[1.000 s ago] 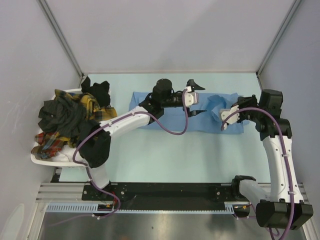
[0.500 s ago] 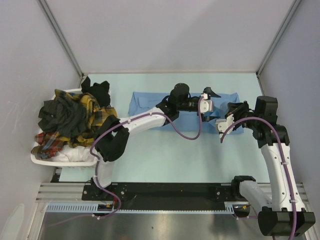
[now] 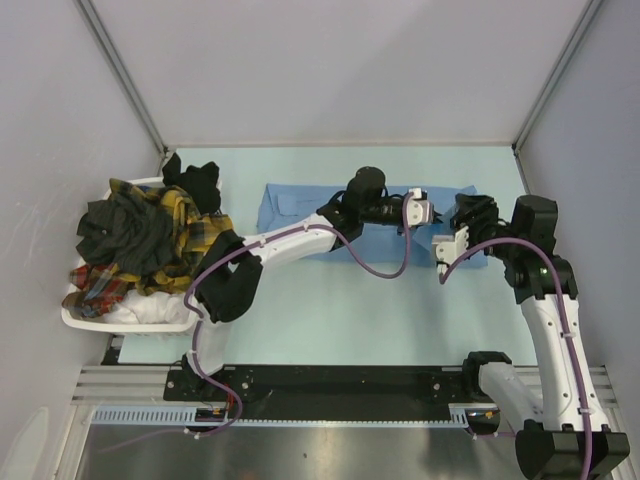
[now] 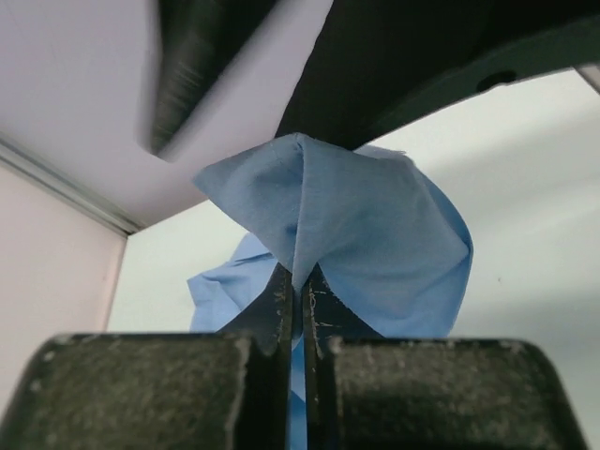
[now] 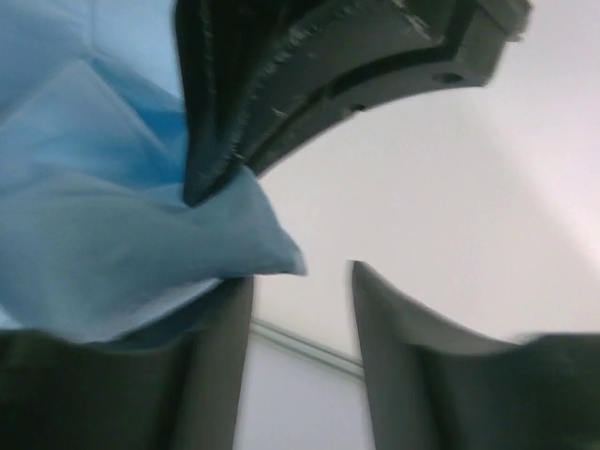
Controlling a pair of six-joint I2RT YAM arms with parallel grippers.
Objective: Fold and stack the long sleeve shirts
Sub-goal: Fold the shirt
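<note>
Raised fold of light blue shirt (image 4: 375,234) pinched in left gripper (image 4: 298,279), right gripper (image 5: 298,277) alongside.
Left clamped tight on the fold; right spread apart, cloth brushing one side, not clamped. Shirt lies far-centre to far-right on table (image 3: 330,300); other shirts (image 3: 140,235) heaped in basket (image 3: 70,315) at left. Thin, limp cloth, likely to sag and slip: take hems or corners.

A pale mint-green bench (image 3: 350,320) is enclosed by a plain grey-white back wall (image 3: 340,70), left wall (image 3: 50,180) and right wall (image 3: 605,150), joined at aluminium corner posts (image 3: 120,72). A black base plate (image 3: 330,381) and slotted aluminium rails (image 3: 130,381) are fixed along the near edge. Everything is evenly, softly lit.
</note>
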